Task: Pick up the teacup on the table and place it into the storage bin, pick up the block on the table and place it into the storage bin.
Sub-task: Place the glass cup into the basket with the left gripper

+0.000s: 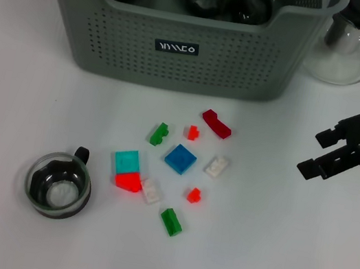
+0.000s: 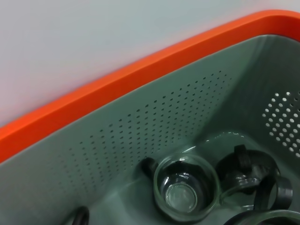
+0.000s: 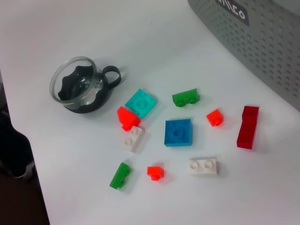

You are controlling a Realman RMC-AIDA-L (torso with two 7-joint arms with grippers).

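While empty and parted, right gripper (image 1: 325, 154) hovers above table (image 1: 28, 45), to the right of the block scatter, holding nothing. Left gripper: unseen in any view; jaw state cannot be told; wrist camera looks down into storage bin (image 1: 181, 48), so that arm judged moving above it.

Teacup (image 1: 58, 185): glass with black holder and handle, upright on table at the near left, well apart from bin, just beside the teal block (image 1: 127, 161). Several similar cups already inside bin (image 2: 187, 186).

Blocks: loose cluster between teacup and right gripper. Dark red block (image 1: 217, 123) and white block (image 1: 217, 166) nearest that gripper; blue block (image 1: 180, 158) central; green block (image 1: 171, 221) nearest the front.

Step in hand, as judged: left gripper placing a cup in the bin. Recommended: choose an outlying block, such as the dark red one; align jaws across its narrow sides; descend vertically; avoid nudging neighbours. For teacup: grasp by the rim, lift clear above bin wall before release.
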